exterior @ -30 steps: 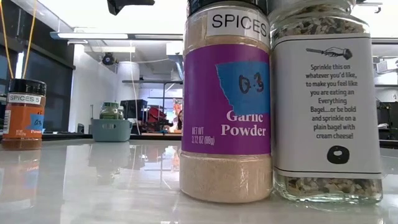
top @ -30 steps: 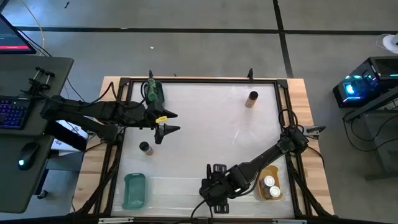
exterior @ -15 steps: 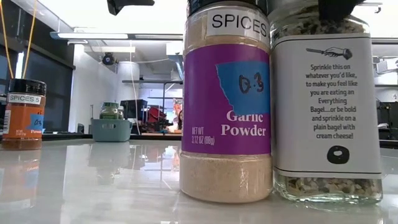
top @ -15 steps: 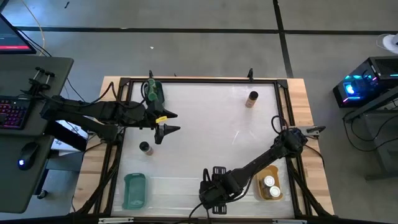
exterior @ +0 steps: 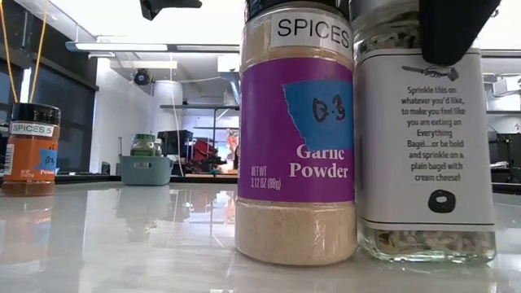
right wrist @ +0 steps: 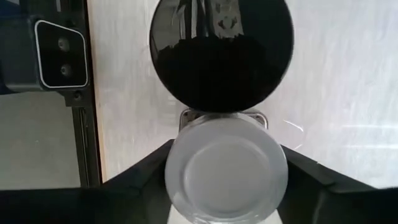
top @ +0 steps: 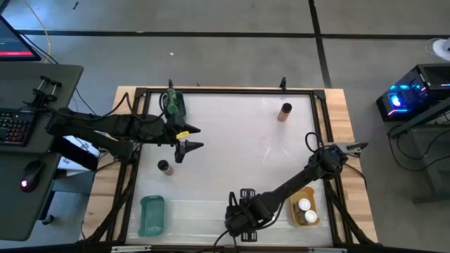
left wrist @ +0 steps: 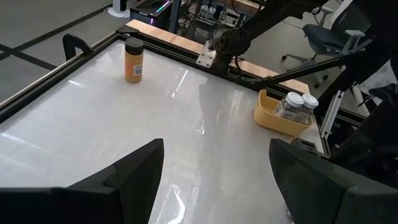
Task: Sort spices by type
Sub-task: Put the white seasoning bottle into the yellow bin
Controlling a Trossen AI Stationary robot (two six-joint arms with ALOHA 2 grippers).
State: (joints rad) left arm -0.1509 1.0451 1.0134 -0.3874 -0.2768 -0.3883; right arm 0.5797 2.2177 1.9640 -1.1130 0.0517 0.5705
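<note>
Two jaws of the right gripper [right wrist: 227, 186] straddle the white-lidded jar [right wrist: 225, 173], closing; left gripper [top: 191, 138] gapes

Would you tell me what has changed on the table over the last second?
The right gripper has come down around the white-lidded bagel seasoning jar, its fingers closing in; a dark finger now covers the label's top. The garlic powder jar, the other jars, all three trays and the left gripper, open, stayed put.

Bright overhead light glares on the glossy white table [top: 232, 133]; backlit low view.
</note>
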